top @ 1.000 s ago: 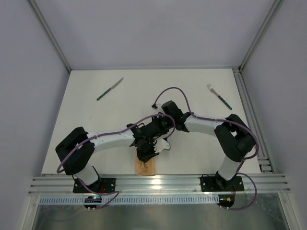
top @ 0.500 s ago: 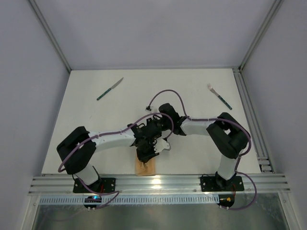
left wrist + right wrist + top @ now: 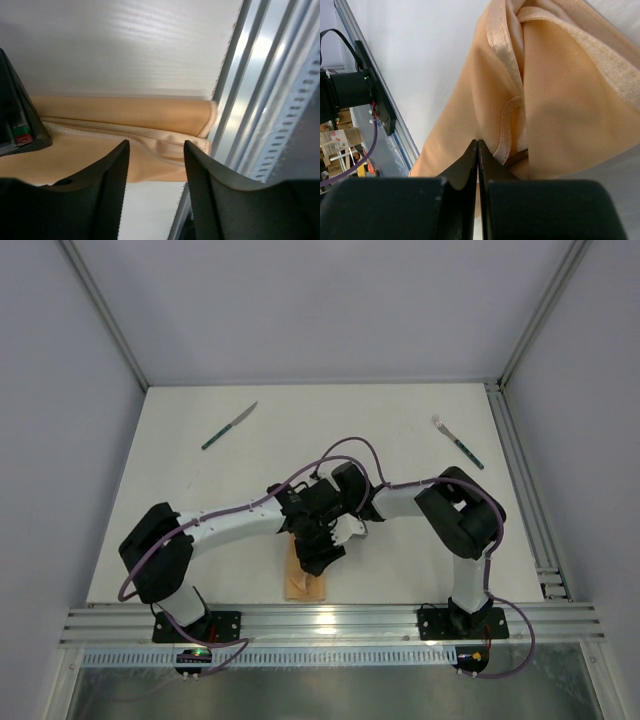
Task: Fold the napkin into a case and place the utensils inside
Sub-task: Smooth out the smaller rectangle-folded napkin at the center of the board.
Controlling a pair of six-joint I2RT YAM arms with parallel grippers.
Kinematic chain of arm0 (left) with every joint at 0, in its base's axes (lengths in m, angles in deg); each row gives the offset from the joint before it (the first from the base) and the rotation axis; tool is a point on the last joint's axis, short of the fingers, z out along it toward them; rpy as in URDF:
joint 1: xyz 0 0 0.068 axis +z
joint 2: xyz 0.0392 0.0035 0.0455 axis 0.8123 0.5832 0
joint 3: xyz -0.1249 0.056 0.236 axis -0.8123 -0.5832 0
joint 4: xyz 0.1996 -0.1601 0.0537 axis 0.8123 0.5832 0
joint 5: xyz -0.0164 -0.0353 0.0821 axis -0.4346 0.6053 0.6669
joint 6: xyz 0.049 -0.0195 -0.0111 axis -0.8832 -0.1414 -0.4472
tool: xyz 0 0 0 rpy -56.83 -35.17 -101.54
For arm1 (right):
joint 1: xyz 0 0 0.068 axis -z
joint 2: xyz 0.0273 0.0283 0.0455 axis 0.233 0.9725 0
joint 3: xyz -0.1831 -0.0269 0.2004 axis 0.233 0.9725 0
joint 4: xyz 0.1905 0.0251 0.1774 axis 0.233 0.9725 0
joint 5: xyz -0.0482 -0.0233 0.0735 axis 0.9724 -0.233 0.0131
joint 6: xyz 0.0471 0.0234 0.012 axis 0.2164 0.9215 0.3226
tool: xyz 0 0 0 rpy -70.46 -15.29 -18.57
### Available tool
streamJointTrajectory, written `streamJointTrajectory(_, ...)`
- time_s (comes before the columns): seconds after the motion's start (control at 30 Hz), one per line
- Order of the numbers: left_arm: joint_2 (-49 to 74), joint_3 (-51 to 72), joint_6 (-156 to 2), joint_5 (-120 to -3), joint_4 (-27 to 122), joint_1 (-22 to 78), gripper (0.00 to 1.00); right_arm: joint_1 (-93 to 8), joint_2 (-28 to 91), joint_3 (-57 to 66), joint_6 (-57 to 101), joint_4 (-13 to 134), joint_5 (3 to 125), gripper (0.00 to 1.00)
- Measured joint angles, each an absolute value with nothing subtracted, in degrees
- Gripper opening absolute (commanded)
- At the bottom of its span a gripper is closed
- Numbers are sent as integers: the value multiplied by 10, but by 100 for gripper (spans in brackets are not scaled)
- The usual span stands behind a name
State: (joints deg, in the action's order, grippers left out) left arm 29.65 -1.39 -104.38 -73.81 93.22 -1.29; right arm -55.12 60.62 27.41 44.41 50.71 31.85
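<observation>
Napkin: the napkin (image 3: pixel 303 583) is folded into a narrow peach strip. It lies at the near edge of the table (image 3: pixel 400 410), its near end beside the aluminium rail (image 3: pixel 260 90).
Left gripper: your left gripper (image 3: pixel 155 150) hangs just above the strip with its jaws parted. Cloth shows through the gap, and nothing is pinched between the fingers (image 3: pixel 112 185).
Right gripper: your right gripper (image 3: pixel 478 142) is clenched, jaws pressed together, tips against the cloth beside a curled hem. You cannot tell from this view whether a fold is caught.
Knife: the knife (image 3: pixel 229 426) lies far left on the table, well apart from the napkin.
Fork: the fork (image 3: pixel 457 441) lies far right, well apart from the napkin.
</observation>
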Motion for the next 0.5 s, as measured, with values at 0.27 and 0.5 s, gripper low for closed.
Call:
streamJointTrajectory(0.27,284,96,-1032,-812,1013,2,45,-530,625,229,406,564,307,4)
streamJointTrajectory(0.5,201,117,-1018,-838,1062,197,40,-528,632,205,359,603,294,4)
